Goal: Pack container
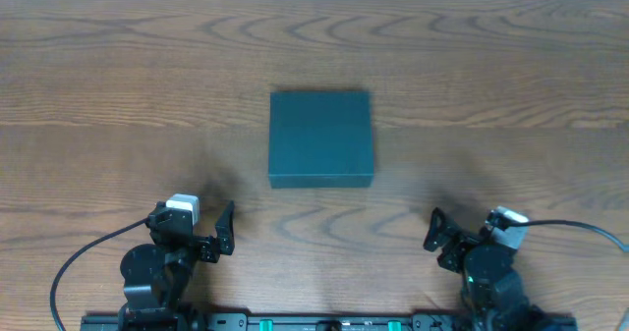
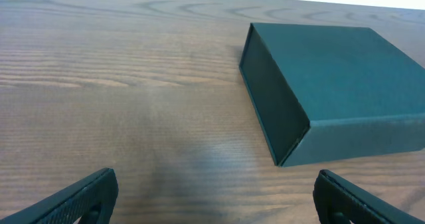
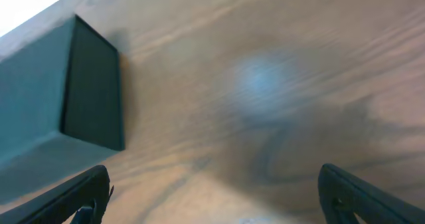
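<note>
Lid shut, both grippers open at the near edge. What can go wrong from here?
1. The container is closed and no tab or lip shows; the left gripper or right gripper may shove it across the table instead of lifting the flap.
2. Nothing to pack appears in any view.

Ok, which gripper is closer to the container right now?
Left, by a little. The left gripper sits off the near left corner of the container; the right gripper sits farther out from its near right corner. Both open, neither touching it.
</note>
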